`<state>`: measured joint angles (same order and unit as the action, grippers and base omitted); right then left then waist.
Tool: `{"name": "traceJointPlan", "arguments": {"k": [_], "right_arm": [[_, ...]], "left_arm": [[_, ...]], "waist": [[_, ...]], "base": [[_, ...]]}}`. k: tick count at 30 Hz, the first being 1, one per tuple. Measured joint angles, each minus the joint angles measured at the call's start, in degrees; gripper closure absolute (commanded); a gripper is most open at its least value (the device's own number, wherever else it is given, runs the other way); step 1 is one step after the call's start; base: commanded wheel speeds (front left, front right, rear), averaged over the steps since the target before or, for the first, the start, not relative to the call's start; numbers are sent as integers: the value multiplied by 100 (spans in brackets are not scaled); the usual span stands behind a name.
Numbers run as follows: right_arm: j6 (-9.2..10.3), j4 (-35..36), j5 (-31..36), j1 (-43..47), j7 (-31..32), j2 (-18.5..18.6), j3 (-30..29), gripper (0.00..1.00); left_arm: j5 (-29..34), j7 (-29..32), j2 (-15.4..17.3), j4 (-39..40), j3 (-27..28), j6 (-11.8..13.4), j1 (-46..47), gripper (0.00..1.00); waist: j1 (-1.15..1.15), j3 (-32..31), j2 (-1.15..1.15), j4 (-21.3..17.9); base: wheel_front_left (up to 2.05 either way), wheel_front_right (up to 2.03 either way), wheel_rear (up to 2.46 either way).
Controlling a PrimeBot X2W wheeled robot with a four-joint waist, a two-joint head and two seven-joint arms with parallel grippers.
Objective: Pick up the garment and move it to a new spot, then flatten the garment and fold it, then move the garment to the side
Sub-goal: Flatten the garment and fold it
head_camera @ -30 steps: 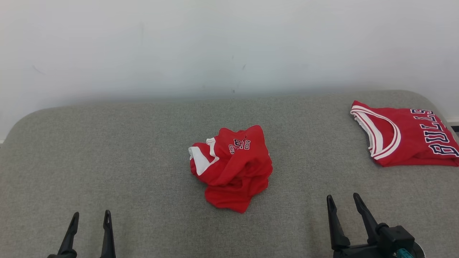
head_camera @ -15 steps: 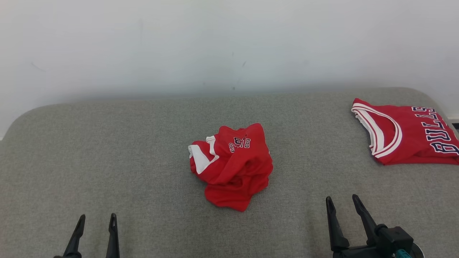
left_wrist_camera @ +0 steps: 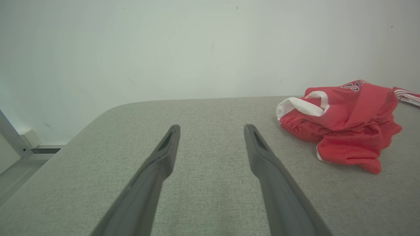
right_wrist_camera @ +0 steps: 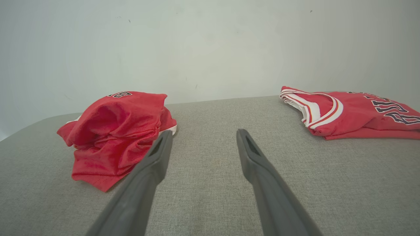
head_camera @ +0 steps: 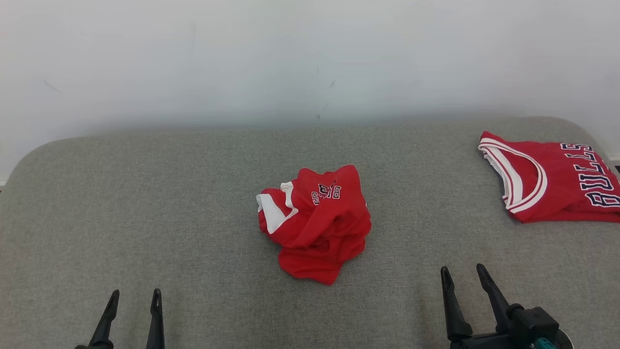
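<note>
Little change over the last second: left gripper (head_camera: 135, 292) edges slightly right; right gripper (head_camera: 462, 267) holds its place. Both have fingers apart and empty. Crumpled red garment (head_camera: 314, 224) lies untouched mid-cushion (head_camera: 145, 203), well apart from both. Folded jersey (head_camera: 552, 182) sits far right. Pick-up not yet begun.

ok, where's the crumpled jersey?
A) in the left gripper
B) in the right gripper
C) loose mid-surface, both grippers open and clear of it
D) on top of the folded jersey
C: the crumpled jersey lies alone; left gripper and right gripper stand open, short of it.
</note>
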<state>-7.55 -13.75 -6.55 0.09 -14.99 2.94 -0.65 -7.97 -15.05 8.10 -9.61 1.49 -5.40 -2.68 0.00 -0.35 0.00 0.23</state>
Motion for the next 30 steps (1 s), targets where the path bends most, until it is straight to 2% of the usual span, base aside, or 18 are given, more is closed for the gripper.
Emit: {"name": "traceJointPlan", "arguments": {"k": [30], "right_arm": [[0,-18,8,6,0,0,-23,0]], "left_arm": [[90,0,-85,-37,147,-74,28,0]], "waist": [[0,14,0,16]], "base": [[0,0,0]]}}
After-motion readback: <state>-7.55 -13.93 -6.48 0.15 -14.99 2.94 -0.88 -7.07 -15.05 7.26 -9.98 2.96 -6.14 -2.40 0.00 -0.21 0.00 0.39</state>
